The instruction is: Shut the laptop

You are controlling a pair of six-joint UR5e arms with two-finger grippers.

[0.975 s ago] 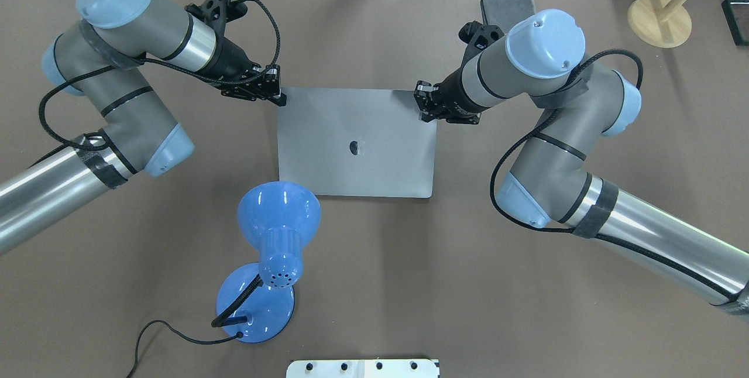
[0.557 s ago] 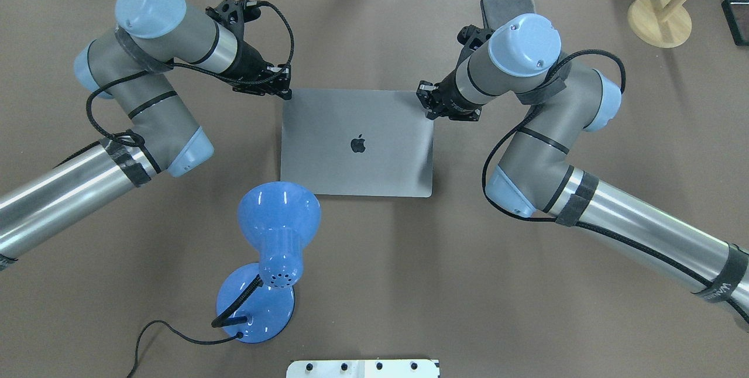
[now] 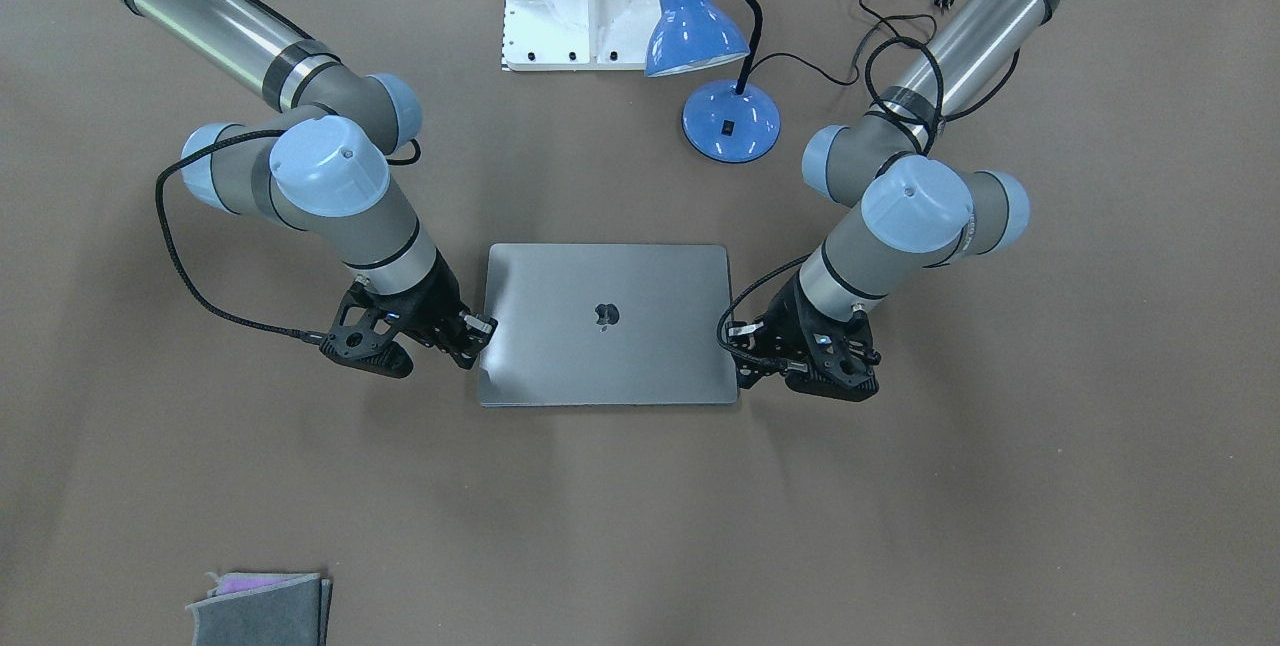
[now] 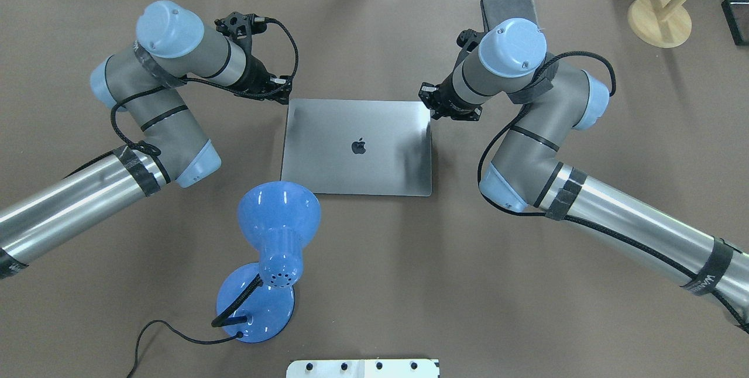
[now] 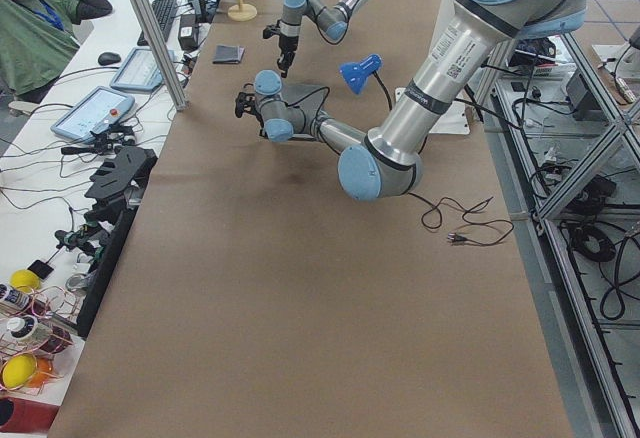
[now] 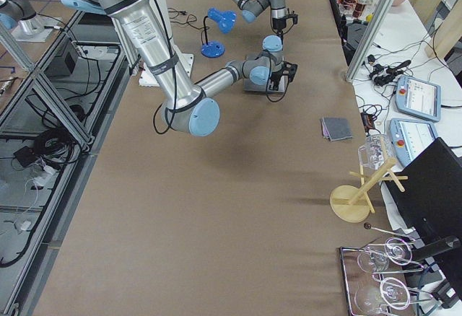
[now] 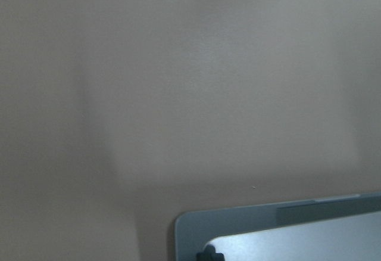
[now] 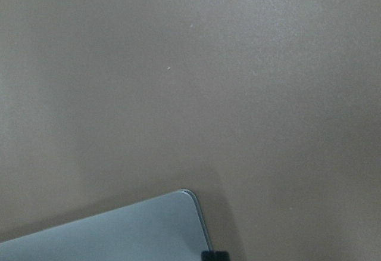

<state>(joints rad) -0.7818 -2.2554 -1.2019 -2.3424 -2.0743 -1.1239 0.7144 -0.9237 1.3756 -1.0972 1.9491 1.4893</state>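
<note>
The grey laptop (image 4: 357, 147) lies mid-table with its lid, apple logo up, lowered almost flat; it also shows in the front view (image 3: 605, 326). My left gripper (image 4: 284, 97) is at the lid's far left corner, and my right gripper (image 4: 430, 106) is at its far right corner. Both look shut, with their tips resting on the lid. In the left wrist view a strip of the base (image 7: 238, 225) shows beyond the lid's corner (image 7: 297, 243). The right wrist view shows the lid's other corner (image 8: 149, 225).
A blue desk lamp (image 4: 278, 214) stands close to the laptop's near left corner, its cord trailing toward the robot. A grey cloth (image 4: 506, 6) lies beyond my right gripper. A wooden stand (image 4: 658, 21) is at the far right. A white mount plate (image 4: 363, 368) is at the near edge.
The lid has come down from a clear tilt to almost flat. Both grippers have gone down with its far edge, and both arms have drawn in toward the laptop.
</note>
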